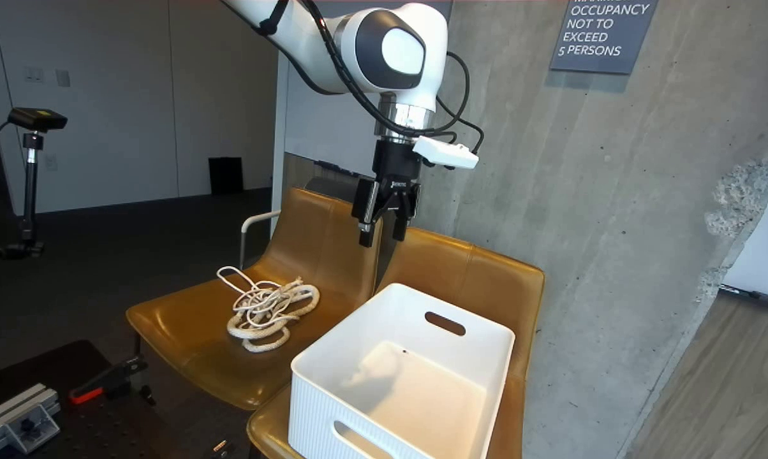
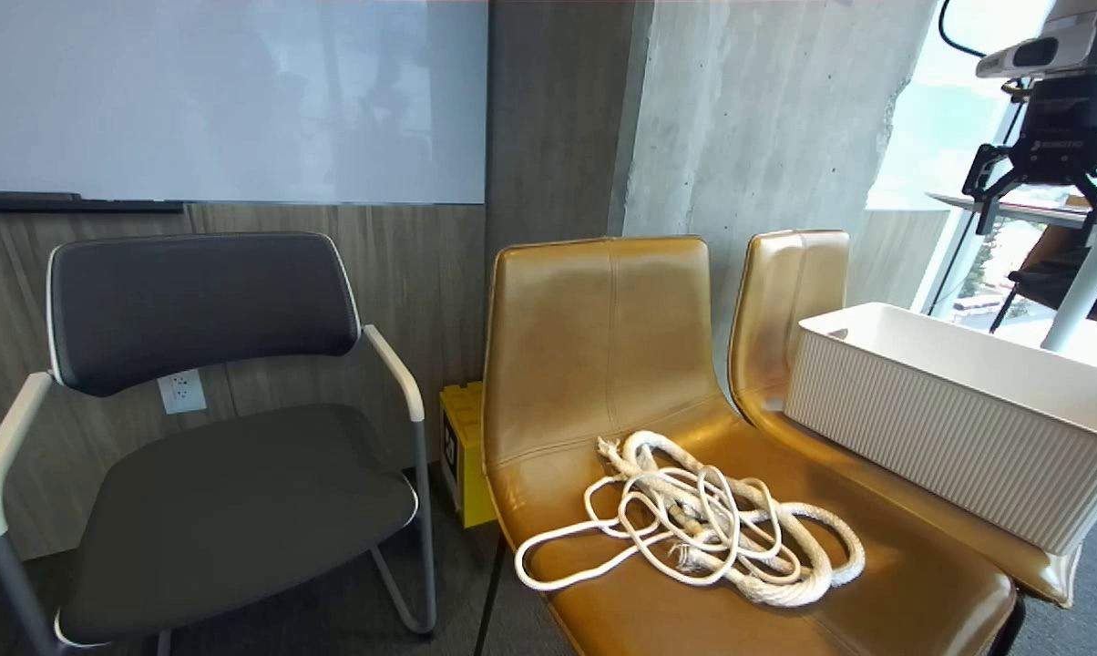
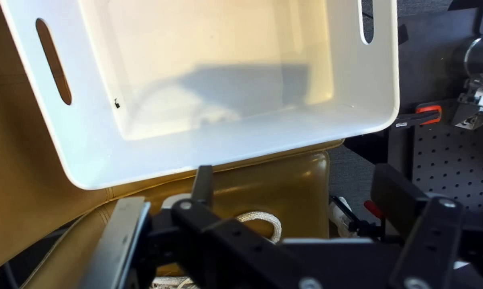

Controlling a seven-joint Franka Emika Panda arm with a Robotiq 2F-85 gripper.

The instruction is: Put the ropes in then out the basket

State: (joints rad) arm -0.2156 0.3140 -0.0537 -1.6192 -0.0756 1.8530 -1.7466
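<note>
Off-white ropes (image 1: 270, 310) lie in a loose tangle on the seat of a tan chair; they also show in an exterior view (image 2: 694, 519). In the wrist view only part of a rope loop (image 3: 278, 229) shows; my gripper hides most of the rest. The white ribbed basket (image 1: 320, 408) rests on the neighbouring tan chair, also in an exterior view (image 2: 949, 437). Seen in the wrist view, the basket (image 3: 177, 160) holds no rope, only a small dark speck. My gripper (image 1: 383, 236) is open and empty, pointing down above basket height, also in an exterior view (image 2: 1040, 226) and the wrist view (image 3: 293, 176).
The tan chair backs (image 1: 486, 264) rise behind the basket, near a concrete wall (image 1: 613, 223). A dark table with a clamp (image 1: 106, 381) stands in front. A camera on a stand (image 1: 36, 120) is off to one side. A grey armchair (image 2: 239, 519) and yellow box (image 2: 472, 446) stand beside the chairs.
</note>
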